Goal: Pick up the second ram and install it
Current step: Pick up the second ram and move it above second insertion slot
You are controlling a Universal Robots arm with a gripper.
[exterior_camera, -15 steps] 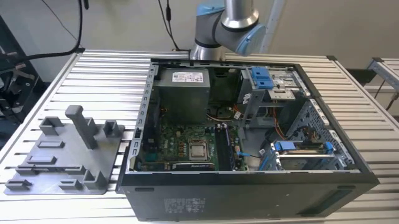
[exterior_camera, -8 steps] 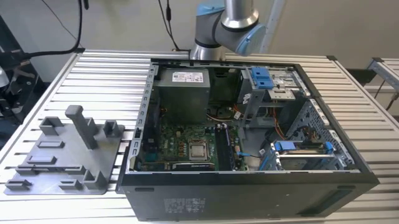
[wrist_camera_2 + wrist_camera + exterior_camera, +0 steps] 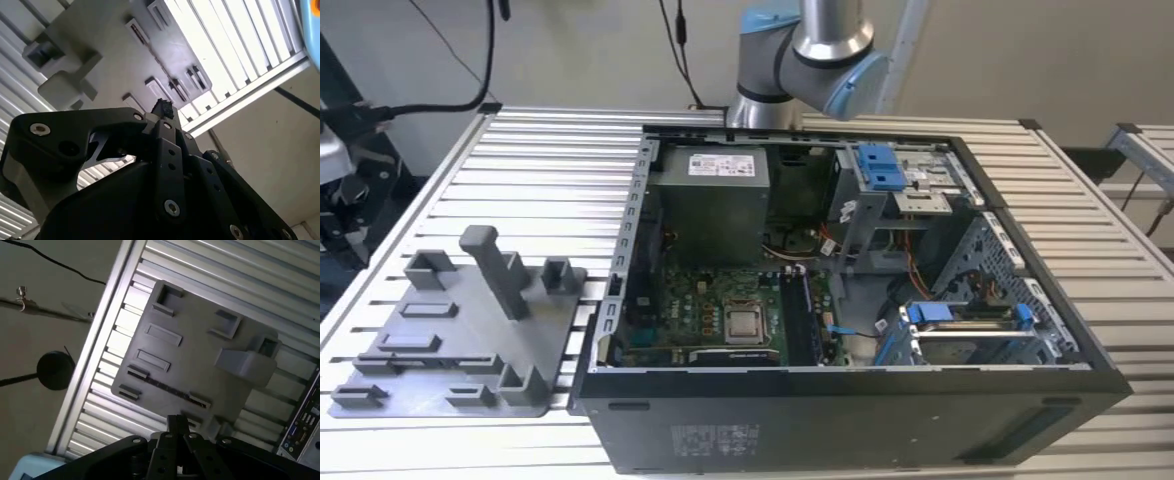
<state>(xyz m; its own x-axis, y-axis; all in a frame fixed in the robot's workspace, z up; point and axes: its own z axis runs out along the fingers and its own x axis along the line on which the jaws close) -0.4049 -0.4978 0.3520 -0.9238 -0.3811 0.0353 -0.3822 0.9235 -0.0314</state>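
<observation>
the second ram (image 3: 165, 386) seems to be standing on edge as a thin dark strip between two small holders on the grey tray (image 3: 467, 335). that is likely keeping its long edge facing up for a grasp. the tray is lying at the exterior view's lower left, beside the open computer case (image 3: 854, 400). the gripper (image 3: 177, 422) is hovering above the tray, fingers pressed together and holding nothing.

Black gripper (image 3: 176, 421), fingertips (image 3: 161, 107) apparently pressed together.
</observation>
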